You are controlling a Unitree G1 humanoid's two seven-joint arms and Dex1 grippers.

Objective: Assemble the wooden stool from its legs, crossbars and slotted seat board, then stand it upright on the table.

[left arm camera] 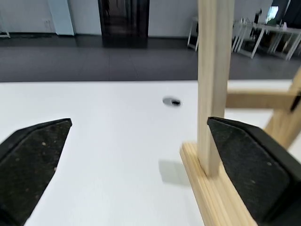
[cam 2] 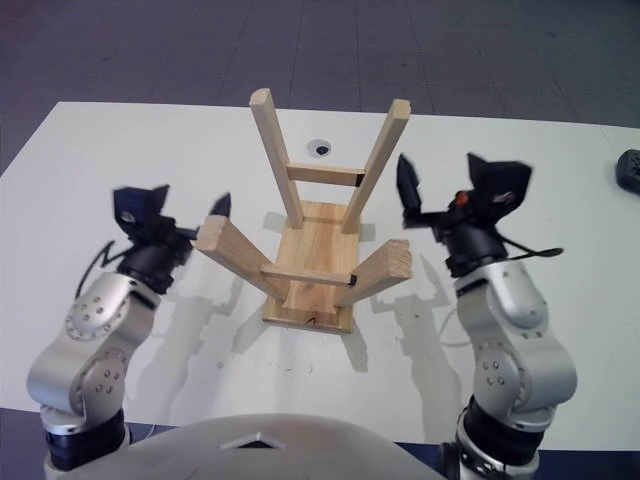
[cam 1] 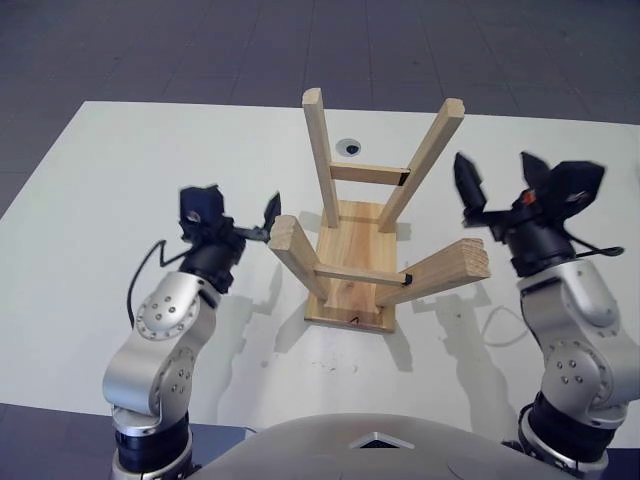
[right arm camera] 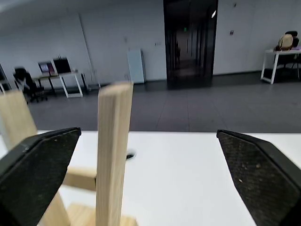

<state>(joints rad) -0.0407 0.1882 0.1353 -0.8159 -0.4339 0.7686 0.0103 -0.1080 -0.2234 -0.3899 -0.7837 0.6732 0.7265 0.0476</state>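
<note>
Upside-down stool (cam 1: 350, 270) sits seat-down on a white bench (cam 1: 150, 160), legs (cam 1: 320, 150) pointing up, between the left end effector (left arm camera: 139, 121), released wide just beside it, and the right end effector (cam 1: 497, 170), also released wide, holding nothing.

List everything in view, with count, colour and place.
table: one, white, under everything
stool: one, light wood, mid table, upside down
seat board: one, light wood, flat on the table
legs: four, light wood, pointing up from the board
crossbars: two, light wood, one joining the near legs, one the far legs
cable hole: one, dark with a pale ring, behind the stool
dark object: one, black, at the table's right edge, too cut off to name
left gripper: one, black, jaws open, left of the stool
right gripper: one, black, jaws open, right of the stool
</note>
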